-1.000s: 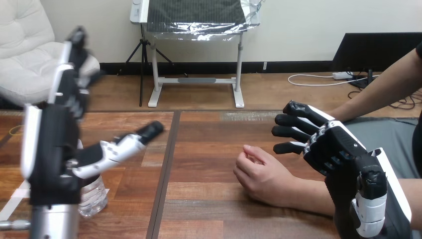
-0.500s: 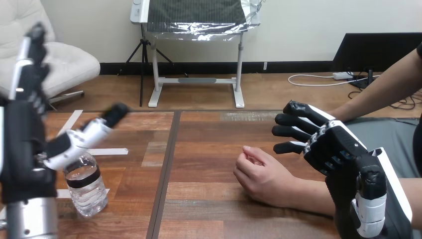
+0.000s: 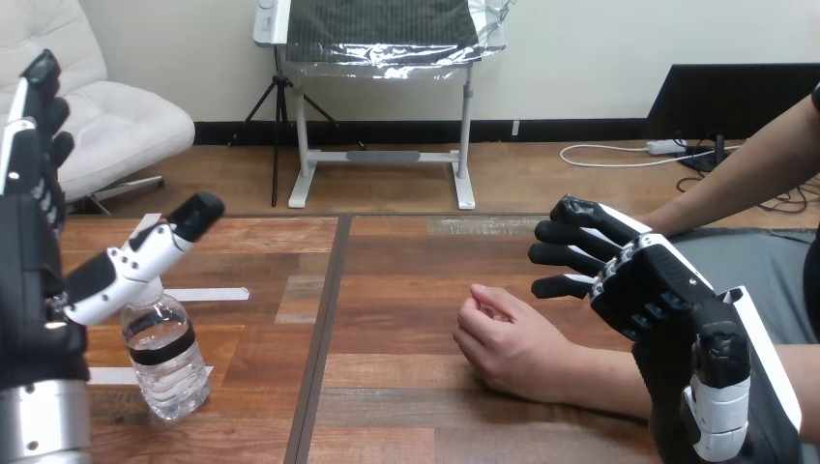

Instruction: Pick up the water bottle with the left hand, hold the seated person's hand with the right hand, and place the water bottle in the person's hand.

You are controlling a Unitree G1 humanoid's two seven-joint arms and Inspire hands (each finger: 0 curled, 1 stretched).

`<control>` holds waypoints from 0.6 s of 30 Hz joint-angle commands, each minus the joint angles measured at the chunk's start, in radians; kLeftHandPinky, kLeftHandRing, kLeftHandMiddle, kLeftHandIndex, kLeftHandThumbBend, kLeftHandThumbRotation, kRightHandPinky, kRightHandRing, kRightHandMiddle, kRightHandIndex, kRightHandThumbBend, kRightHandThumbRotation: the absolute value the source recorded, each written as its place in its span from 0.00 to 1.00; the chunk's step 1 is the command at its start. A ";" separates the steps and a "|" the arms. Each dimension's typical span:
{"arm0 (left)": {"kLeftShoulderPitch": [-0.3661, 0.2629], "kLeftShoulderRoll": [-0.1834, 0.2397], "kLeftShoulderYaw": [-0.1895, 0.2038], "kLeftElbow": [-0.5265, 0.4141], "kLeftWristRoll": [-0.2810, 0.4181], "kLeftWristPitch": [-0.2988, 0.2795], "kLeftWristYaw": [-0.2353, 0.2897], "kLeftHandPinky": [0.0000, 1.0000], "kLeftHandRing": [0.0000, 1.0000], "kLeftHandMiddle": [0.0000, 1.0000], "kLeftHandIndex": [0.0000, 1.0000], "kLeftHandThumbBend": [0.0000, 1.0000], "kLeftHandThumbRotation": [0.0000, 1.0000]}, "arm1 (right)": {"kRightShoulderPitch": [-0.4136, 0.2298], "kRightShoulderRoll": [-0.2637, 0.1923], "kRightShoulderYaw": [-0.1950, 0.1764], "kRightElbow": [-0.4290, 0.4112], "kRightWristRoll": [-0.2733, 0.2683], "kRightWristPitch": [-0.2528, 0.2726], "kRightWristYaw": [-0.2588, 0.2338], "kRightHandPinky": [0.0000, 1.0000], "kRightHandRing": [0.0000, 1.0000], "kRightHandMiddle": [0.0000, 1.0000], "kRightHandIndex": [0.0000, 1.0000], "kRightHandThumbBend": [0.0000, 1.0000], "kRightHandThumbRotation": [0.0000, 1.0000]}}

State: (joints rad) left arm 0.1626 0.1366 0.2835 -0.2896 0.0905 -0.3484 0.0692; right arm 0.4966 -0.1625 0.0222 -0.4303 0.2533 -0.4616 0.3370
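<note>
Left hand [image 3: 34, 290] sits at the left edge of the frame, raised, spread wide: fingers [image 3: 34, 126] straight up, thumb [image 3: 135, 261] sticking out toward the middle. Nothing is in it.

Water bottle [image 3: 166, 360] stands upright on the table [image 3: 406, 280], lower left of the frame, just right of the left palm. The thumb crosses in front of the bottle's top, so the cap is hidden. Can't tell whether the thumb touches the bottle there; no finger is wrapped round it.

Two strips of white tape [image 3: 205, 294] lie flat on the wood near the bottle, one behind it and one by its base.

Person's hand [image 3: 511, 338] rests on the table at lower centre, loosely curled, knuckles toward the left, forearm running off to the lower right.

Right hand [image 3: 650, 282] is at the right of the frame, above and in front of that forearm. Its fingers point left, relaxed and slightly bent, closed on nothing, fingertips apart from the person's hand.
</note>
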 commanded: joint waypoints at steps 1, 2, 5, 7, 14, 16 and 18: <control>-0.062 0.027 0.011 0.009 0.011 0.019 0.009 0.88 0.95 0.96 0.93 1.00 0.37 | -0.058 -0.004 -0.009 -0.021 0.007 -0.021 0.005 0.67 0.76 0.79 0.80 0.89 0.97; -0.062 0.028 0.012 0.010 0.012 0.020 0.009 0.88 0.95 0.96 0.93 1.00 0.37 | -0.058 -0.004 -0.009 -0.021 0.007 -0.020 0.005 0.67 0.76 0.79 0.80 0.89 0.97; -0.065 0.034 0.015 0.020 0.011 0.027 0.010 0.87 0.95 0.96 0.93 1.00 0.36 | -0.058 -0.006 -0.009 -0.023 0.008 -0.015 0.005 0.67 0.76 0.79 0.80 0.89 0.97; -0.068 0.036 0.017 0.027 0.007 0.032 0.010 0.87 0.95 0.96 0.93 1.00 0.35 | -0.059 -0.007 -0.010 -0.022 0.009 -0.015 0.007 0.67 0.76 0.79 0.80 0.89 0.97; -0.077 0.044 0.018 0.053 0.008 0.036 0.014 0.88 0.96 0.97 0.94 1.00 0.32 | -0.062 -0.006 -0.011 -0.018 0.013 -0.019 0.010 0.67 0.76 0.79 0.80 0.89 0.96; -0.081 0.046 0.019 0.065 0.008 0.038 0.015 0.89 0.97 0.97 0.94 1.00 0.31 | -0.063 -0.006 -0.011 -0.019 0.014 -0.017 0.012 0.67 0.76 0.79 0.80 0.89 0.96; -0.084 0.048 0.019 0.074 0.007 0.039 0.015 0.89 0.97 0.97 0.94 1.00 0.30 | -0.063 -0.007 -0.012 -0.020 0.014 -0.014 0.012 0.67 0.76 0.79 0.80 0.89 0.96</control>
State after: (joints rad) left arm 0.1447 0.1590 0.2992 -0.2444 0.0904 -0.3137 0.0787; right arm 0.4958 -0.1633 0.0220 -0.4303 0.2553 -0.4619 0.3468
